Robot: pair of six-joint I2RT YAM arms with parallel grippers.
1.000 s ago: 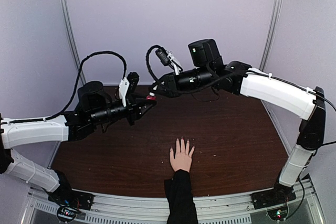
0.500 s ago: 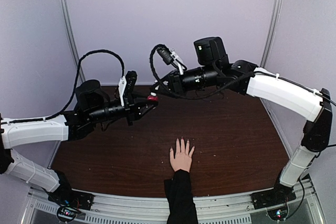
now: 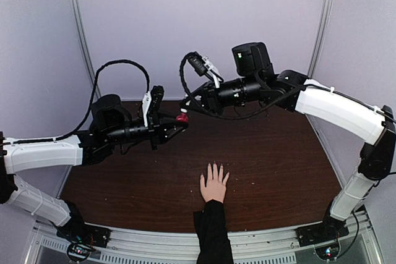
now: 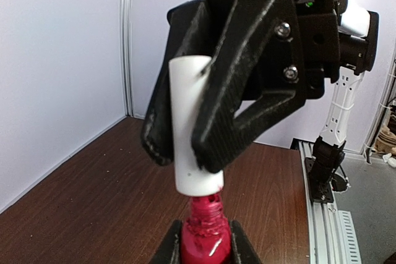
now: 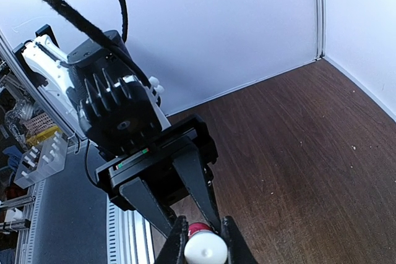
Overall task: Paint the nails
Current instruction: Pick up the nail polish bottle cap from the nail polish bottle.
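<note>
My left end effector point(image 4: 204, 253) is clenched around the small red bottle point(image 4: 204, 233), holding it upright in the air beyond the hand point(image 3: 215, 187) and off to its left. My right end effector point(image 4: 184, 153) grasps the white cap point(image 4: 189, 91) directly over the bottle's bare threaded neck. The hand lies flat on the desk point(image 3: 278, 146), palm down with its fingers spread. The nails point(image 3: 214, 166) point away from my bases, too small to tell their colour.

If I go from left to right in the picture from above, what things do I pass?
White left arm → little red bottle → person's hand → white right arm.
</note>
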